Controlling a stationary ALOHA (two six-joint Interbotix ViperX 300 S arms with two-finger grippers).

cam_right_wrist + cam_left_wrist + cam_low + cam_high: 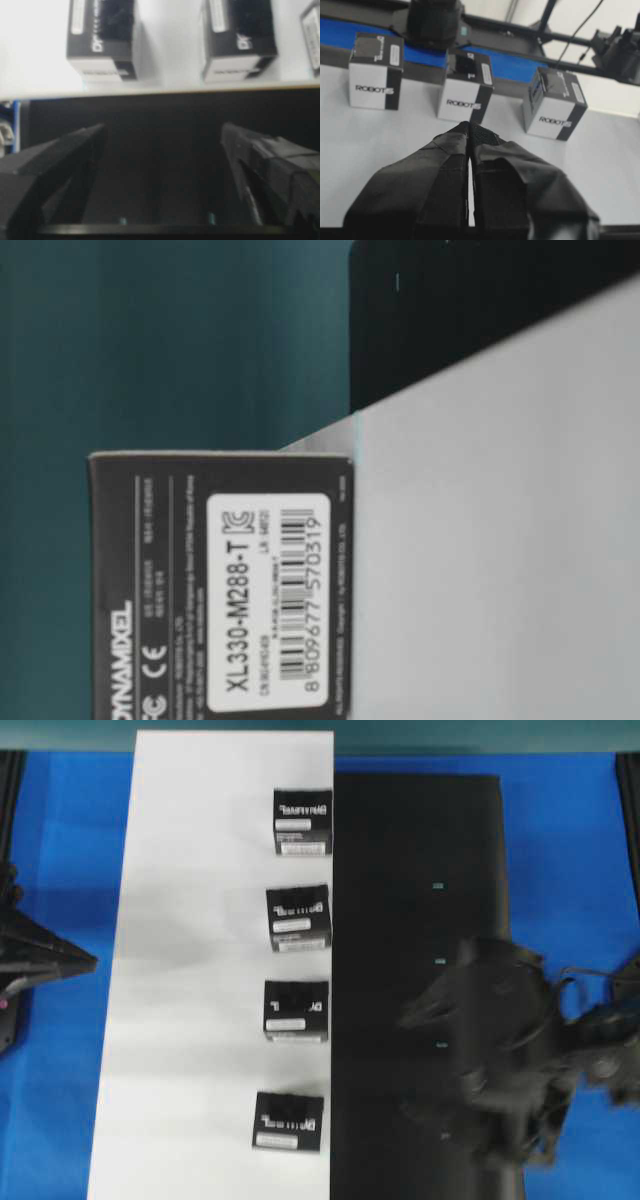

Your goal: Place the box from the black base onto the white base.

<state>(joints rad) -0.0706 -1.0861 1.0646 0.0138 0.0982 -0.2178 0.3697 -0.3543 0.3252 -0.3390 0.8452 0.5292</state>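
Four boxes (296, 1011) stand in a row on the white base (190, 970), near the black base (420, 920). Right gripper (160, 145) is spread wide over the black base; left gripper (469, 132) is pressed together, holding nothing.

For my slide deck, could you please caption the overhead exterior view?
Four black boxes line the white base's edge; the open right gripper hovers over the bare black base.

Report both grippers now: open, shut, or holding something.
Left gripper: shut, fingers pressed together, holding nothing.
Right gripper: open, fingers wide apart over the black base, holding nothing.
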